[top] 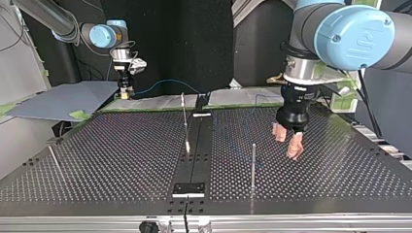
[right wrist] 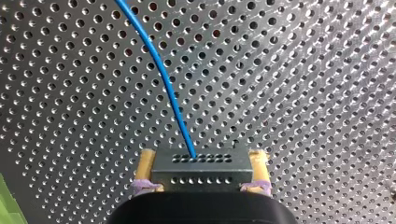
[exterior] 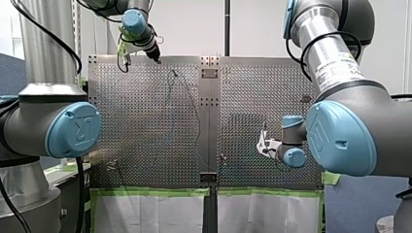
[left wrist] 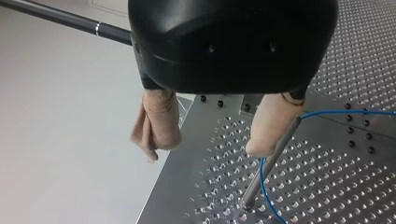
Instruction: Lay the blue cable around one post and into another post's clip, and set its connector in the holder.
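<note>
- Clamping the connector point(right wrist: 201, 170) between its yellow pads, my right gripper point(right wrist: 203, 159) holds the blue cable point(right wrist: 161, 74) by its end. I judge this lets it steer the run and later seat that end.
- My left gripper point(left wrist: 207, 148) hangs with its beige pads point(left wrist: 159, 123) apart and empty. One pad is just beside a post point(left wrist: 271, 162) whose top the cable loops around, so the gripper seems placed to guide the cable there.
- Only the wrist views show the clamp and the loop. The front view instead places the grippers over the table point(exterior: 126, 121), my left at 11 o'clock and my right at 4 o'clock.
</note>
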{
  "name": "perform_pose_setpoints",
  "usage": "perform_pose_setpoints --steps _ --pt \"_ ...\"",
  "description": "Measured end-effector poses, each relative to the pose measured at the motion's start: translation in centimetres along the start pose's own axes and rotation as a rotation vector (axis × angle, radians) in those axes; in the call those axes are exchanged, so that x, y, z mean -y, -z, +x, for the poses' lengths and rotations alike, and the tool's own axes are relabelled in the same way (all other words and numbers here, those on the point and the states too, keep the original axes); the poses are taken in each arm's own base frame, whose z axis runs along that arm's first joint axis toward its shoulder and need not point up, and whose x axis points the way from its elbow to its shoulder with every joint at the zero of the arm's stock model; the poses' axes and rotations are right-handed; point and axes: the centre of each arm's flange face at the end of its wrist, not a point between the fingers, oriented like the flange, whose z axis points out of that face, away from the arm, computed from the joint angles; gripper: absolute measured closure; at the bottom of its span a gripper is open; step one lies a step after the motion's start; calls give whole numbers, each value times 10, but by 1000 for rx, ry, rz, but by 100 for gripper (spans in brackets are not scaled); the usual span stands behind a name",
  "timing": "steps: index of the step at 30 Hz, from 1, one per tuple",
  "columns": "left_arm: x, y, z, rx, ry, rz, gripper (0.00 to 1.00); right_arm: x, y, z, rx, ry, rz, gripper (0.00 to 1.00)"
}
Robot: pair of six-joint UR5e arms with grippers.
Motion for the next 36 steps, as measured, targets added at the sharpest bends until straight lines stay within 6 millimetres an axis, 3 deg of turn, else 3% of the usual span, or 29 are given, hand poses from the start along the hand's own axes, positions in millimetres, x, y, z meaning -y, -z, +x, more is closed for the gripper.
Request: perform_pose_setpoints --steps 36 --pt "5 0 0 7 -6 30 0 0 0 0 3 1 0 100"
